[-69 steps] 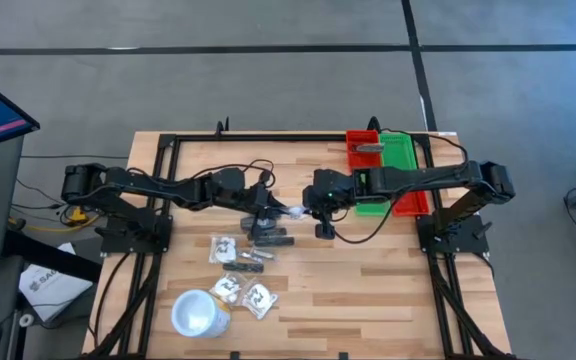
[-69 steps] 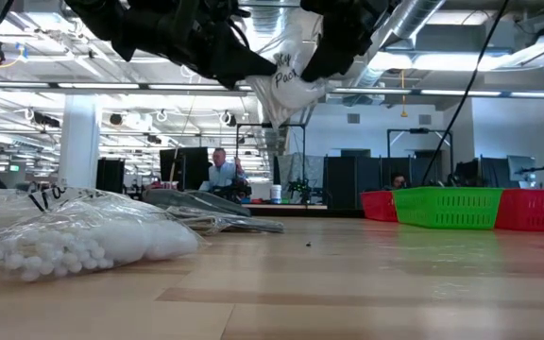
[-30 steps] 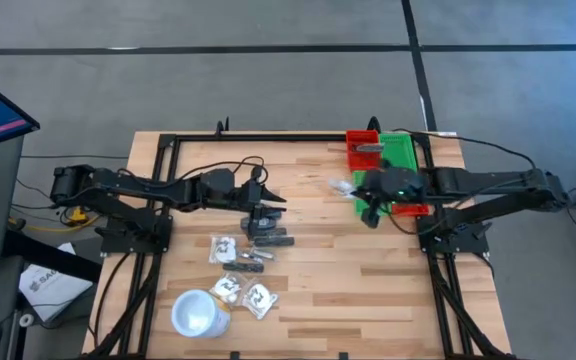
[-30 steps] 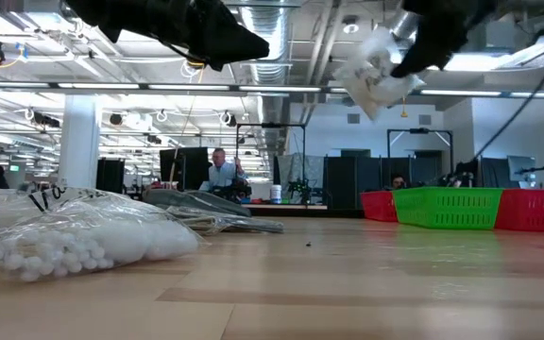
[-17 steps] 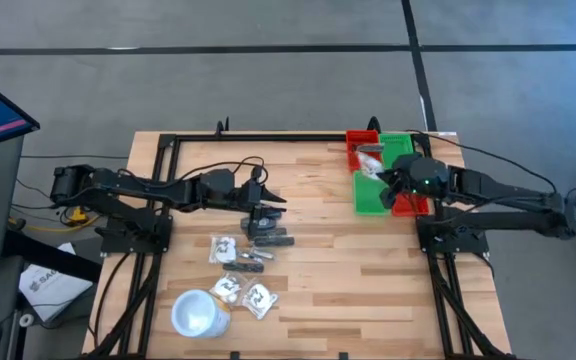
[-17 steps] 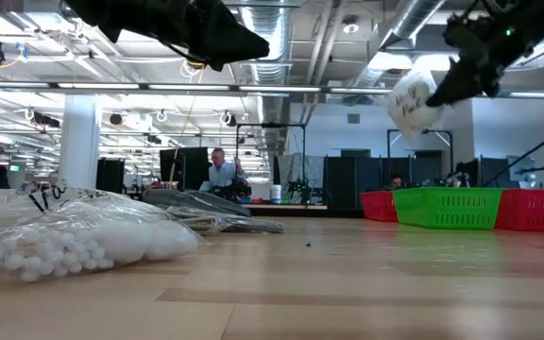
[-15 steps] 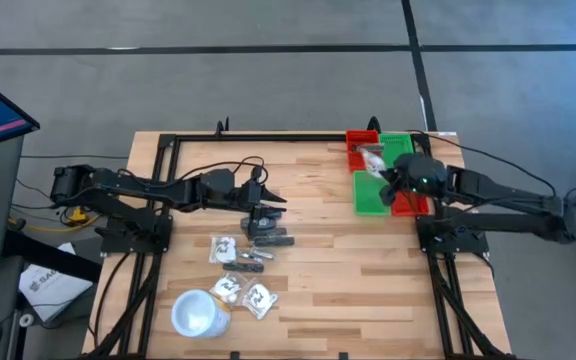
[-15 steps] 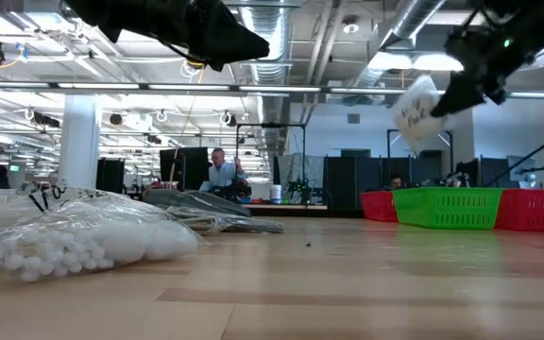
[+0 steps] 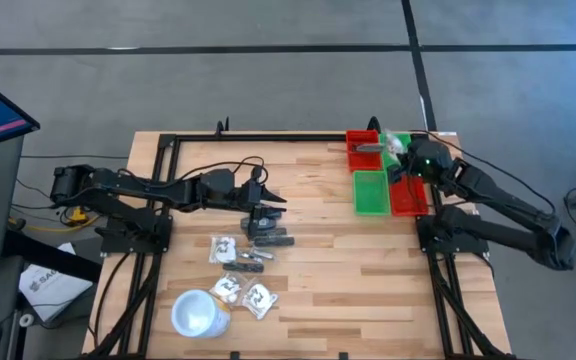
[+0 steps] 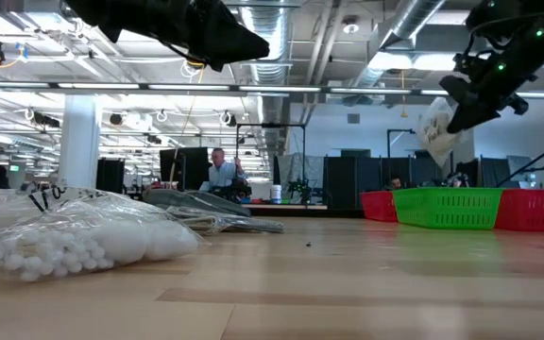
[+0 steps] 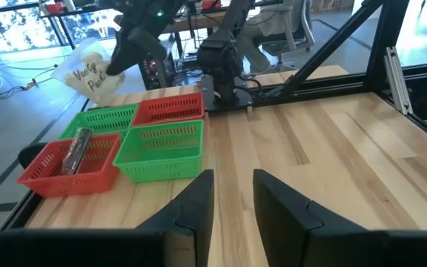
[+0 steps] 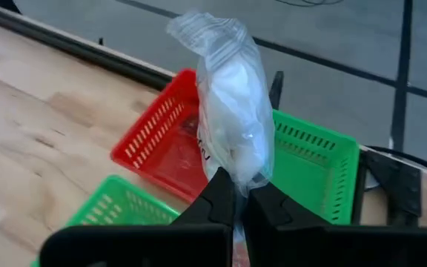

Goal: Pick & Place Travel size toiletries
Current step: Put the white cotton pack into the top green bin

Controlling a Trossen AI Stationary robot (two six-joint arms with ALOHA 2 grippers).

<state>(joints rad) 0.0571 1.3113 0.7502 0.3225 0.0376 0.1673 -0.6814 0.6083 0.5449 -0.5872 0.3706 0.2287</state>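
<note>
Here the right gripper [image 12: 236, 194] is pinching a clear sachet [image 12: 232, 126] with white contents by its lower edge, fingers pressed tight on the crinkled plastic, and is hanging above the cluster of baskets at the table's far right corner. Directly beneath it, a green mesh basket [image 12: 313, 167] is sitting beside a red mesh basket [image 12: 165, 152], with another green basket [image 9: 371, 191] nearer along the table; a dark grey oblong tube [image 11: 76, 149] is lying in the red one. Farther out, toward the table's middle, the left gripper [image 11: 232, 196] is hovering with its fingers slightly spread and nothing between them, high above a group of dark tubes [image 9: 268, 238]. Beyond that, more sachets [image 9: 240, 270] are lying scattered on the boards, and a white round cup [image 9: 195, 313] is standing near the front edge. The wooden table [image 9: 368, 270] is showing pale butcher-block planks framed by black rails. In the low view, a bag of small white beads [image 10: 74, 241] is bulging in the foreground, and behind the table an open office is stretching away with strip lights, exposed ducts, dark monitors and a seated person [image 10: 221, 175].
</note>
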